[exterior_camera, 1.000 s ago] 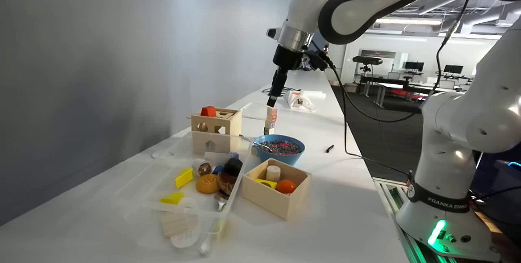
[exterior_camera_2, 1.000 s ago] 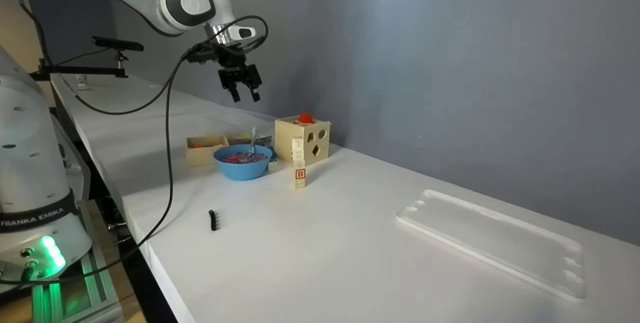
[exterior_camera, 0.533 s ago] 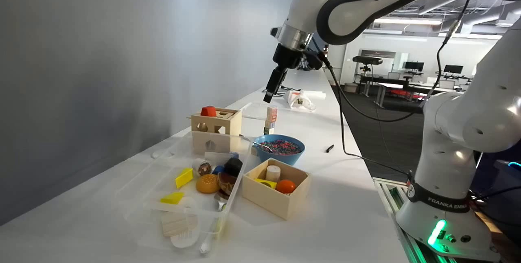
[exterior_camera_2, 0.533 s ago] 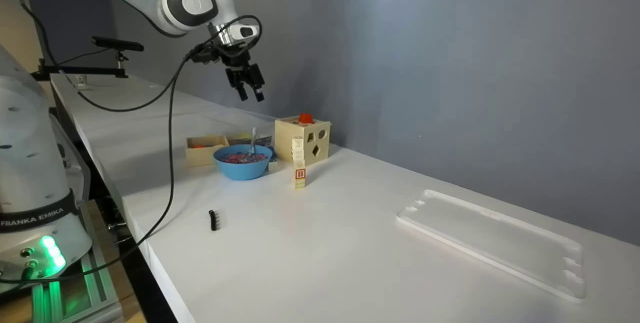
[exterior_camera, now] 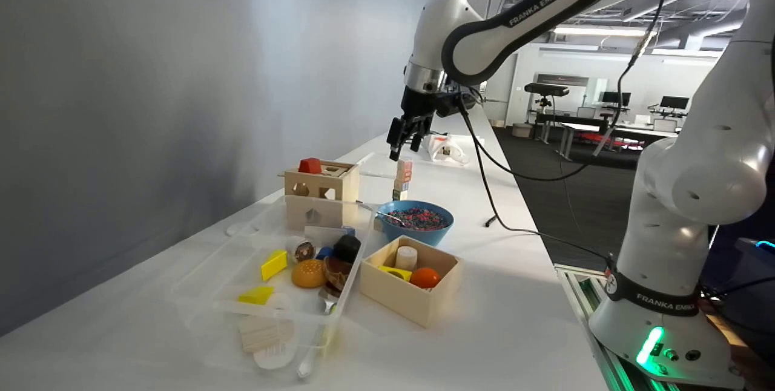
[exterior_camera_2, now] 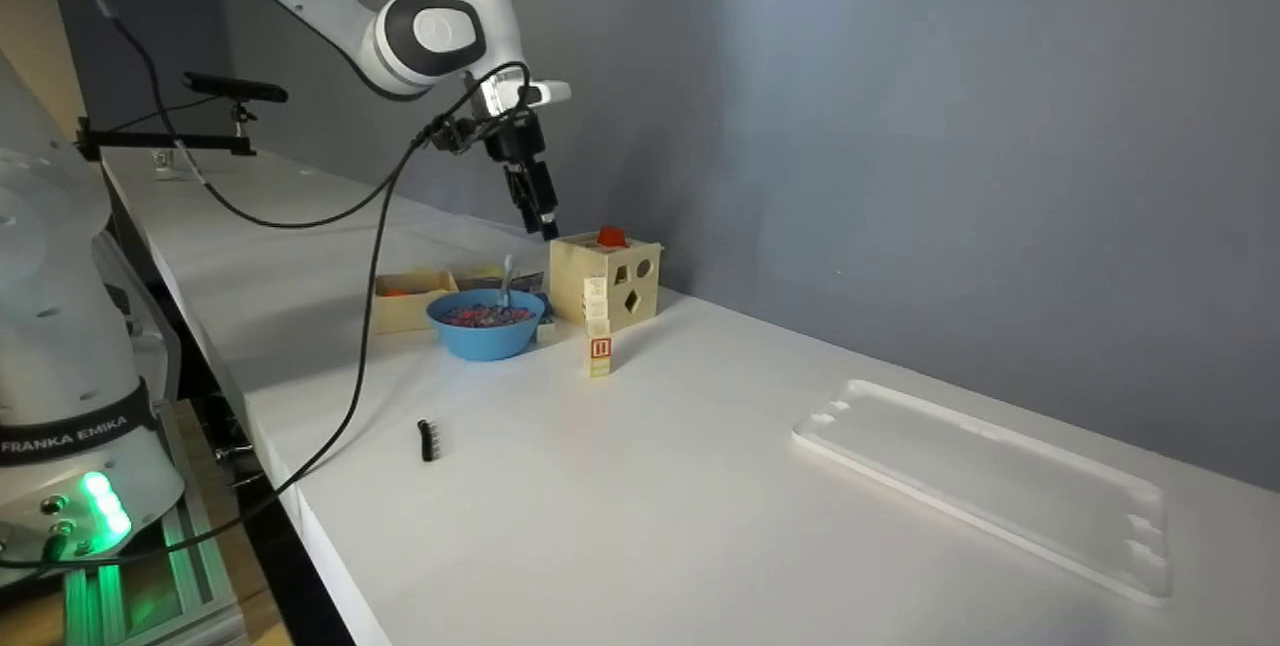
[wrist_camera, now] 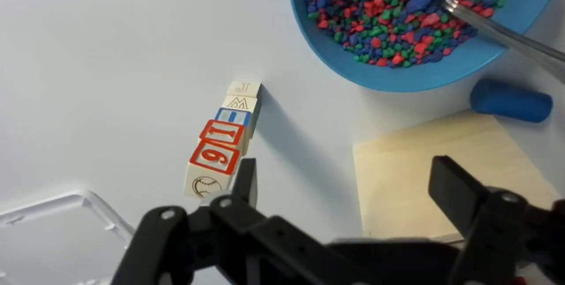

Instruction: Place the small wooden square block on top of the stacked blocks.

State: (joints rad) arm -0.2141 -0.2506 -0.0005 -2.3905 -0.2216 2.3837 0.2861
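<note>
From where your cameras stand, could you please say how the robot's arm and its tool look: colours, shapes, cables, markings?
The glossy white, rounded robot arm carries black bands lettered FRANKA EMIKA in white. A silver cylindrical collar leads to a black tool with two blocky fingers. A thin black cable hangs in loops, and a green light strip glows on the arm's white base.

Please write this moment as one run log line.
stacked blocks: upright, five visible | gripper: open, empty, apart from stacked blocks | blue bowl: beside stacked blocks
</note>
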